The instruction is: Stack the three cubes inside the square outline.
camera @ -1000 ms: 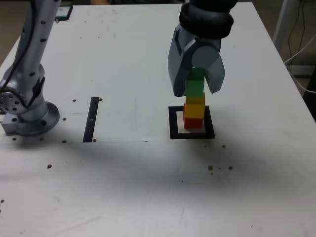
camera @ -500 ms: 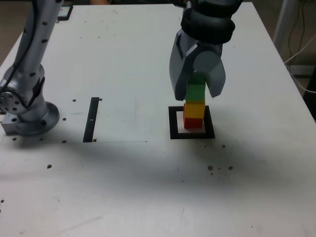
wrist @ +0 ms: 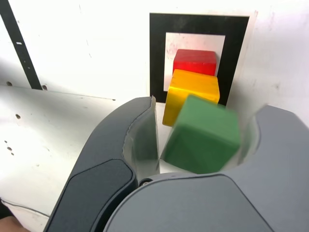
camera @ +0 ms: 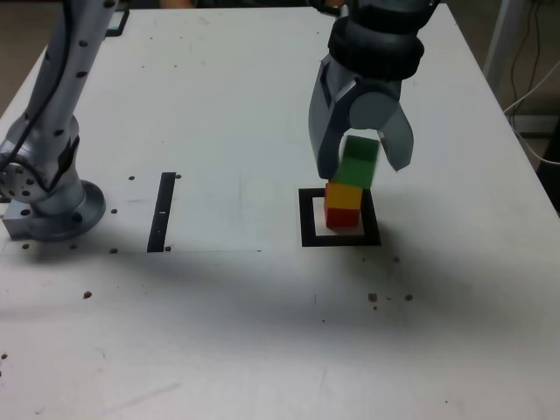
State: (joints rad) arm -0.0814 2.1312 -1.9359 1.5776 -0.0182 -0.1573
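The fingers of the grey gripper (camera: 363,168) are parted, released around the small solid green cube (camera: 358,163), which tilts on the yellow cube (camera: 344,197), above the red one (camera: 342,218) inside the black square outline (camera: 308,219). It seems light, stiff; opposite side faces suit gripping. The arm (camera: 376,39) reaches downward from the far side.

And there's the green cube (wrist: 203,136), tilted between the spread fingers of the gripper (wrist: 200,128), right over the yellow cube (wrist: 189,93); beyond that, the red cube (wrist: 195,63) sits inside the black square outline (wrist: 158,58)!
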